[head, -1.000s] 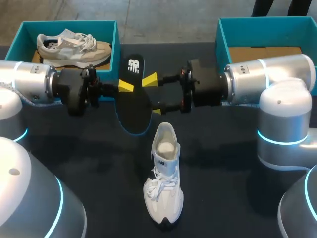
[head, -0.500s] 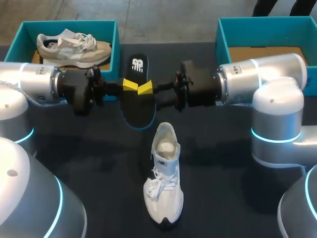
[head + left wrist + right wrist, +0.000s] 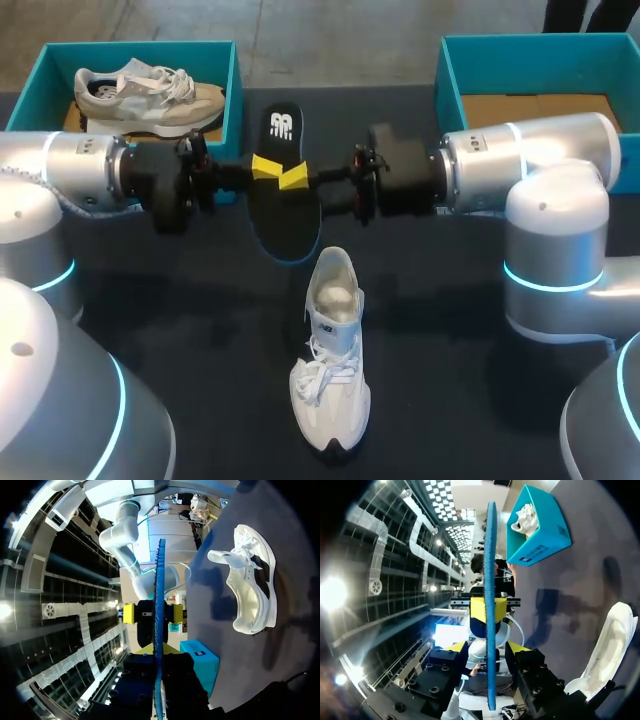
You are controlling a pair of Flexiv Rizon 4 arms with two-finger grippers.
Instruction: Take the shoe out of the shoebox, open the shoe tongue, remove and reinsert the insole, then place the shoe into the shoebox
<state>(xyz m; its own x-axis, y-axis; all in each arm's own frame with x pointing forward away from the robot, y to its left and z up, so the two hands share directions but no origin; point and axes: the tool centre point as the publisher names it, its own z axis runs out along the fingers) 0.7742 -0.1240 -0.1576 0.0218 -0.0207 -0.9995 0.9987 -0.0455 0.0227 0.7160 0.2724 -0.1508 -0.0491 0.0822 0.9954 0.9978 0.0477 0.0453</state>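
Above the table [image 3: 455, 400], black blue-edged insole [image 3: 287, 215] pinched by left end effector [image 3: 264, 167], right end effector [image 3: 294, 180] parted around it

The table [image 3: 200, 300] before me is broad, with a dark, matte top that looks nearly black. Light falls softly on it from overhead, leaving only faint, blurred shadows on the surface. Its far edge runs straight across.

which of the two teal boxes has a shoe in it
The left box, at the table's far left corner: a grey and beige shoe lies inside it. The right box shows only its bare brown floor.
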